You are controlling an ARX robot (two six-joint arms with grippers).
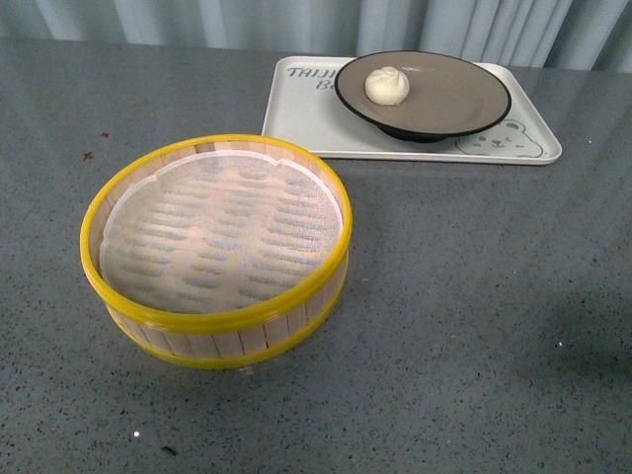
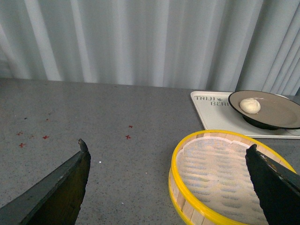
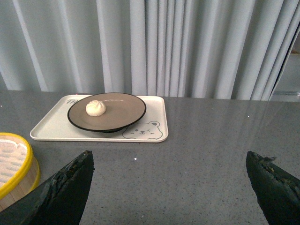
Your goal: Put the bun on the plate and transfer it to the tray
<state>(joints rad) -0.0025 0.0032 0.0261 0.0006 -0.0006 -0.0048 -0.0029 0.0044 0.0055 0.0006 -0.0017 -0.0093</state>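
Note:
The cream-white bun [image 1: 387, 85] sits on the brown black-rimmed plate [image 1: 464, 99], and the plate rests on the cream tray [image 1: 306, 118] at the back right of the table. All three also show in the left wrist view, bun [image 2: 250, 105], plate [image 2: 276, 112], tray [image 2: 211, 112], and in the right wrist view, bun [image 3: 95, 108], plate [image 3: 122, 112], tray [image 3: 51, 126]. My left gripper [image 2: 166, 152] is open and empty, near the steamer basket. My right gripper [image 3: 168, 161] is open and empty above bare table, short of the tray. Neither arm shows in the front view.
A yellow-rimmed wooden steamer basket [image 1: 217, 247] with a white liner stands empty at front centre-left; it shows too in the left wrist view [image 2: 220, 178] and the right wrist view [image 3: 11, 164]. Grey curtains hang behind the grey table [image 1: 474, 296].

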